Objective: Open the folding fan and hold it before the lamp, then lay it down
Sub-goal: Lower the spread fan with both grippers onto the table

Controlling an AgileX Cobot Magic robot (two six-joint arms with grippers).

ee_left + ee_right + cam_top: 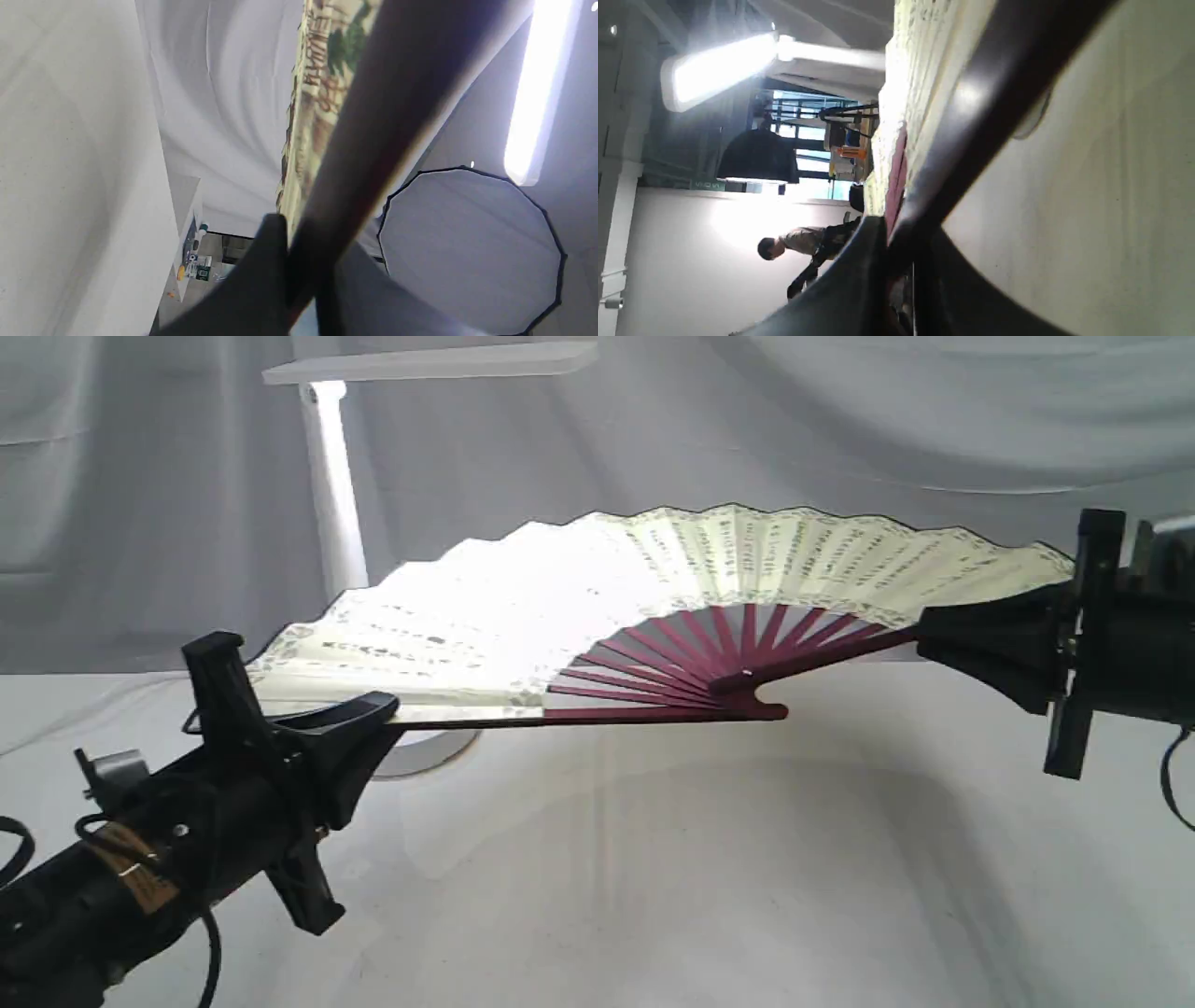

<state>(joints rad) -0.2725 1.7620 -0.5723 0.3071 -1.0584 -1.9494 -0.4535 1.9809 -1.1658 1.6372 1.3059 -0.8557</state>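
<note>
Fan [597, 607] hangs fully spread across the middle of the exterior frame, clear of the white table [672, 896], and you have it pinned at both ends. Its cream leaf arches from the lower left to the upper right, black script running down the pleats, and the maroon ribs meet at a pivot just below centre. Your left gripper [378, 719] comes in from the lower left and is clamped on the near guard stick where the leaf ends. The left wrist view confirms it: the gripper [303, 242] has its two dark fingers pressed against either side of the stick, and the fan's [322, 84] patterned border runs away from them. Your right gripper [934, 637] reaches in from the right edge and is clamped on the other guard, just beyond the last rib. In the right wrist view the gripper [896, 242] pinches that dark stick, with the fan's [920, 70] leaf and red ribs beside it. The lamp [333, 495] stands behind the fan at the upper left, its bar head along the top edge of the frame and part of its round base showing under the fan's lower edge. The leaf below the head is washed out white. Both wrist views show the lamp's [537, 84] head [719, 70] glowing.
</note>
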